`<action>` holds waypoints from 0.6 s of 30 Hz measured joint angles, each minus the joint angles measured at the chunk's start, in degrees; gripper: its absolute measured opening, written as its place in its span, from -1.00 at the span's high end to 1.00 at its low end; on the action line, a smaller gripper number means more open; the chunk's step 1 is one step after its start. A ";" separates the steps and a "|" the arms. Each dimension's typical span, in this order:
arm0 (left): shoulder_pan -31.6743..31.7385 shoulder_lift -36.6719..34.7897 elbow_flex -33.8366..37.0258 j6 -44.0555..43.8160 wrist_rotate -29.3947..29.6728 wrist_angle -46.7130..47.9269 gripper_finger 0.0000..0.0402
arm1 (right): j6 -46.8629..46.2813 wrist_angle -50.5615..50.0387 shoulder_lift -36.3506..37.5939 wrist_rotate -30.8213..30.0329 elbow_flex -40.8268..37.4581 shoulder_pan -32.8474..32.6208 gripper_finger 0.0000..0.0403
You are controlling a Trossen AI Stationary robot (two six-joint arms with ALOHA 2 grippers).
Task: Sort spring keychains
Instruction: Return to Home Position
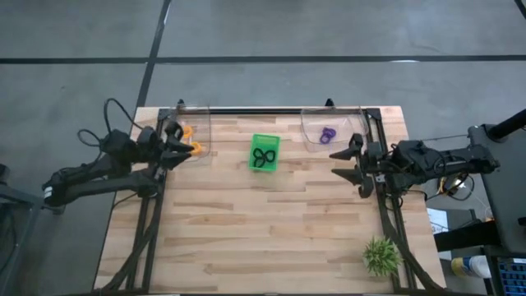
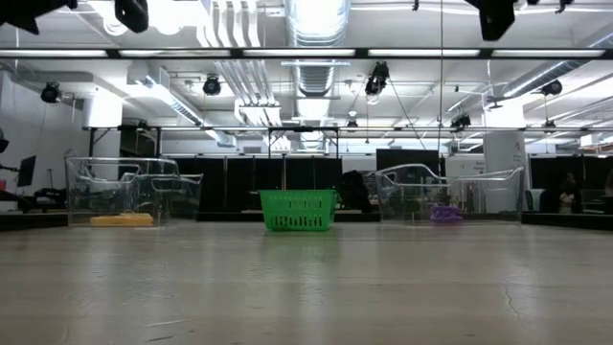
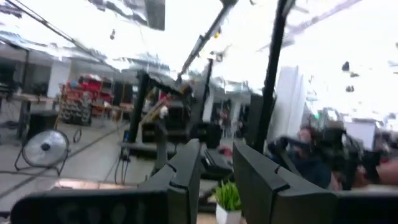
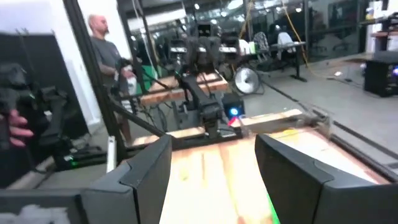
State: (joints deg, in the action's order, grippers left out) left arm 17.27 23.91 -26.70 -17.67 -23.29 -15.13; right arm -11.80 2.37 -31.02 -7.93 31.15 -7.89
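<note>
The green basket (image 1: 265,153) stands at the middle of the table's far half, with black spring keychains (image 1: 263,158) inside. A clear bin (image 1: 191,131) to its left holds orange-yellow keychains (image 1: 191,141), which also show in the low view (image 2: 122,219). A clear bin (image 1: 330,131) to its right holds purple keychains (image 1: 328,133) (image 2: 445,214). My left gripper (image 1: 176,145) (image 3: 217,183) hangs open and raised beside the left bin, holding nothing. My right gripper (image 1: 348,163) (image 4: 214,180) is open and raised near the right bin, also empty.
A spiky green plant (image 1: 381,256) stands at the table's near right corner. A black frame rail (image 1: 271,110) runs along the far edge. Bare wood (image 1: 263,230) fills the near half. A person (image 4: 107,56) stands beyond the table.
</note>
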 joint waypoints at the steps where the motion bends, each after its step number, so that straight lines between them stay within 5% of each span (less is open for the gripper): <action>1: -0.17 -0.15 1.46 -0.70 0.89 -2.25 0.57 | -0.54 1.74 0.96 0.06 -1.89 -0.02 -0.12; 18: -2.24 -0.82 19.50 -1.73 5.43 -18.72 0.57 | 10.68 13.18 15.24 0.33 -21.58 -0.10 -0.12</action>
State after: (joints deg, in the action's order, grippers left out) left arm 15.03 23.09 -7.19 -19.40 -17.86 -33.85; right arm -1.11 15.54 -15.77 -7.60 9.57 -7.99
